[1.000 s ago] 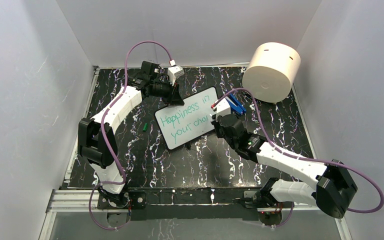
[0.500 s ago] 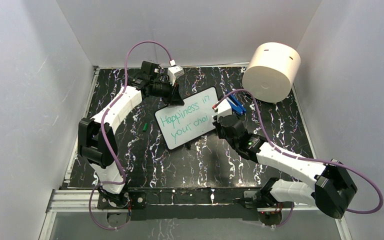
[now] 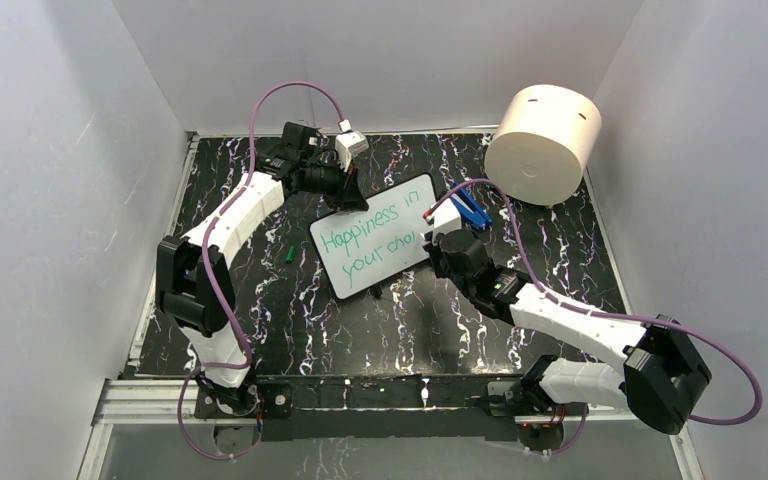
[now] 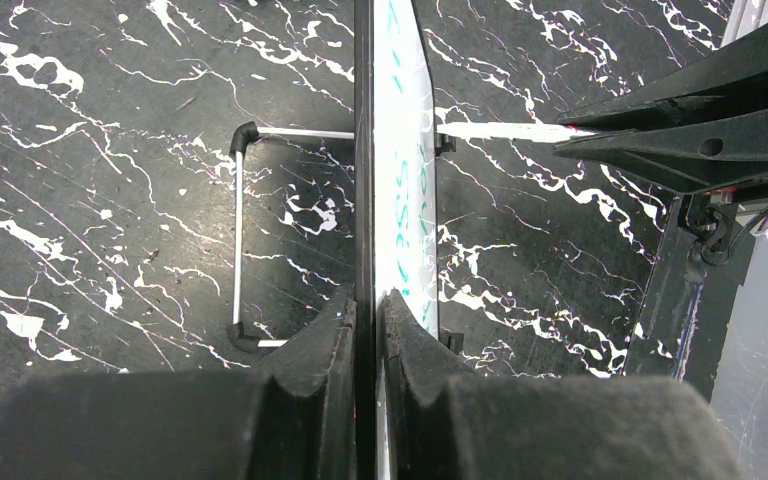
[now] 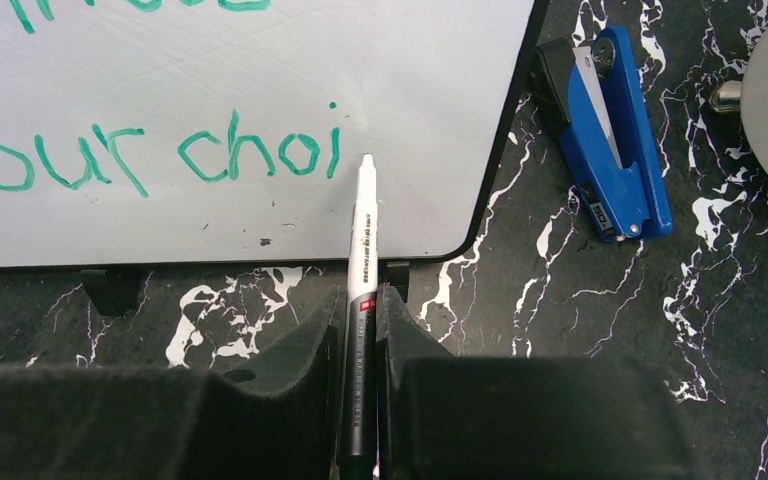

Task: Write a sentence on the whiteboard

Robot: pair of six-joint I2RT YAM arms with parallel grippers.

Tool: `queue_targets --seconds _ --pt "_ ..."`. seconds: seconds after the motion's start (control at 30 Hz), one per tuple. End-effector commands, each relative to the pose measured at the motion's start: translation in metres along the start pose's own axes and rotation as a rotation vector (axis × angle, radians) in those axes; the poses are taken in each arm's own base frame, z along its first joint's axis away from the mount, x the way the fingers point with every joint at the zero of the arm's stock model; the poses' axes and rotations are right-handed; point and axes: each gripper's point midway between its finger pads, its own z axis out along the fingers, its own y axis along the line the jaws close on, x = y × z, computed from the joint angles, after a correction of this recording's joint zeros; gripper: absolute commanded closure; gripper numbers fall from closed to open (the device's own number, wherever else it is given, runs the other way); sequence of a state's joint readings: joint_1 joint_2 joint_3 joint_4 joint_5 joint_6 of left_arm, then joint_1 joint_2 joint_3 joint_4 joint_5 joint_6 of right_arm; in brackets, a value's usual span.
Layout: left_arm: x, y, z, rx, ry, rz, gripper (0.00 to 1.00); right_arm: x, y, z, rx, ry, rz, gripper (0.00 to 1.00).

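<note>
The whiteboard stands tilted on the dark marbled table, its black frame showing. The sentence is teal-green and reads "Happiness in" over "your choi". My left gripper is shut on the board's upper left edge; the left wrist view shows its fingers pinching the edge-on whiteboard. My right gripper is shut on a white-tipped marker. The marker's tip rests on the whiteboard just right of the last "i" of the sentence.
A big cream cylinder lies at the back right. A blue clip-like tool lies just right of the board. A small green cap lies left of the board. A wire stand props the board from behind. White walls close in three sides.
The right arm's elbow has drifted slightly left. The lettering and the left arm look the same.
</note>
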State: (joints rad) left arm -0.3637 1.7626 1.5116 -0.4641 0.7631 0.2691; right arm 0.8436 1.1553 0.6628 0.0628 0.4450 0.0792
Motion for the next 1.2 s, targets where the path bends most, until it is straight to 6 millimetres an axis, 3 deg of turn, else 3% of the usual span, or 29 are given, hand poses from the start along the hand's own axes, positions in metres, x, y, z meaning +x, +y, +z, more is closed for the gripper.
queue_targets --seconds 0.0,0.67,1.17 --pt "0.059 -0.005 0.015 0.025 0.184 -0.096 1.0 -0.02 -0.002 0.003 0.008 -0.072 0.046 1.0" --pt "0.058 -0.008 0.015 0.039 0.18 -0.097 1.0 -0.025 -0.006 0.011 0.025 -0.088 0.057 1.0" --pt "0.058 -0.008 0.015 0.041 0.182 -0.096 1.0 -0.027 0.006 0.016 -0.041 -0.085 0.054 1.0"
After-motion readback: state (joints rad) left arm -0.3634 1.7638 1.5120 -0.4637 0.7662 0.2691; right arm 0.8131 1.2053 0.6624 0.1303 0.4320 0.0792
